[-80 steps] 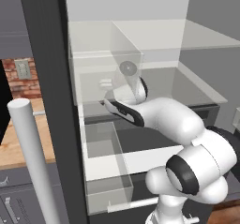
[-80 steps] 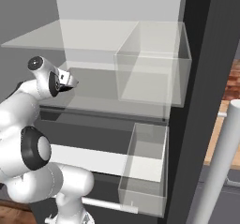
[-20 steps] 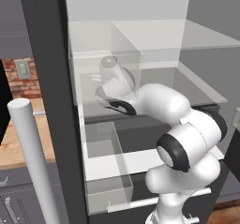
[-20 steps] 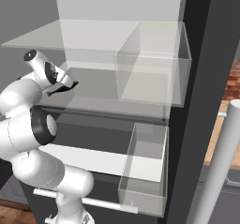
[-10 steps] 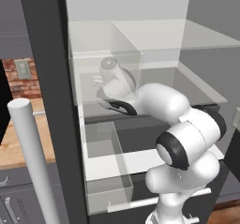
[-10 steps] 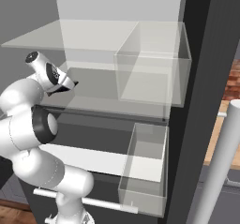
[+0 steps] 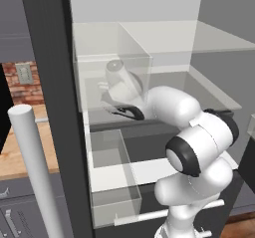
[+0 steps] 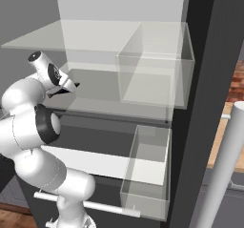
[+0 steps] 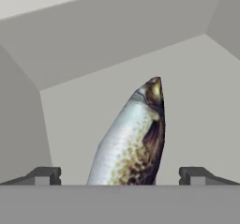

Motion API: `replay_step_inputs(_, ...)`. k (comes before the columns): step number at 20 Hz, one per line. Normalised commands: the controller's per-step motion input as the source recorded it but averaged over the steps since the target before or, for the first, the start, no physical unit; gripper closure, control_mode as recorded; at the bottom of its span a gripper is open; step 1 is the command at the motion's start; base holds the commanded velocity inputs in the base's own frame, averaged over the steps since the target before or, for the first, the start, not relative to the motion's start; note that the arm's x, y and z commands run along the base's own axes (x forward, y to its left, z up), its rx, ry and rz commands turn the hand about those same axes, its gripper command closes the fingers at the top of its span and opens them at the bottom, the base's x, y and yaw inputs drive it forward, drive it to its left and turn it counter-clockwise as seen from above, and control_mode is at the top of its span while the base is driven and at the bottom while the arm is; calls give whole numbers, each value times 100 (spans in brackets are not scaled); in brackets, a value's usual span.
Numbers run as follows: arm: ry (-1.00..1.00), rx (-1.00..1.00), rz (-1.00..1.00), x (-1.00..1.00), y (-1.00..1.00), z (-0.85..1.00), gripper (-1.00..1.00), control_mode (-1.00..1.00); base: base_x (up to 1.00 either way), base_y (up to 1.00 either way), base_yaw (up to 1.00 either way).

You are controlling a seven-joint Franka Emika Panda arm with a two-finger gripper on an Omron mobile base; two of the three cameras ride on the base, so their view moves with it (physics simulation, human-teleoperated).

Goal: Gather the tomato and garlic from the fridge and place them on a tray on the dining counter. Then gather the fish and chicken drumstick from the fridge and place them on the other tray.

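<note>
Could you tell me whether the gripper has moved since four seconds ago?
Yes. In the left base view the gripper has gone left and deeper into the fridge, behind the clear door bin; its jaws are open over the fish.

The silvery speckled fish (image 9: pixel 129 143) lies on the flat grey floor of a fridge bin (image 9: pixel 197 101), between the two dark fingertips (image 9: pixel 44 175) of the gripper (image 9: pixel 119 176), which stand well apart on either side of it. Below this bin, a clear plastic drawer (image 8: pixel 147 174) sits pulled out toward the front
</note>
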Motion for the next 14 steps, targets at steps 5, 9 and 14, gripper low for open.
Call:
replay_step_inputs(5, 5, 0, 0, 0, 0, 0, -100, -100, 0, 0, 0)
replay_step_inputs(9, 0, 0, 0, 0, 0, -1, -100, -100, 0, 0, 0)
replay_step_inputs(14, 0, 0, 0, 0, 0, -3, -100, -100, 0, 0, 0)
